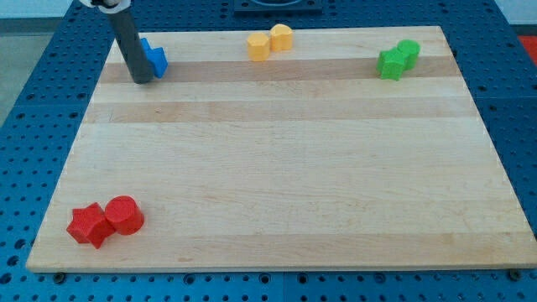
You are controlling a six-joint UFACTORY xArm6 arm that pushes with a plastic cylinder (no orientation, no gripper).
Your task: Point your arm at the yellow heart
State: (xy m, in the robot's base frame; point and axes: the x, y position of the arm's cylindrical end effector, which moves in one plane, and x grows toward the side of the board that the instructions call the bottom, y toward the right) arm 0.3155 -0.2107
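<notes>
Two yellow blocks touch each other at the view's top centre. The right one has a rounded top and looks like the yellow heart. The left one is blockier, perhaps a hexagon. My tip rests on the board at the view's top left, far to the left of the yellow pair. The dark rod stands right in front of a blue block and hides part of it.
Two green blocks sit together at the view's top right. A red star and a red cylinder touch at the view's bottom left. The wooden board lies on a blue perforated table.
</notes>
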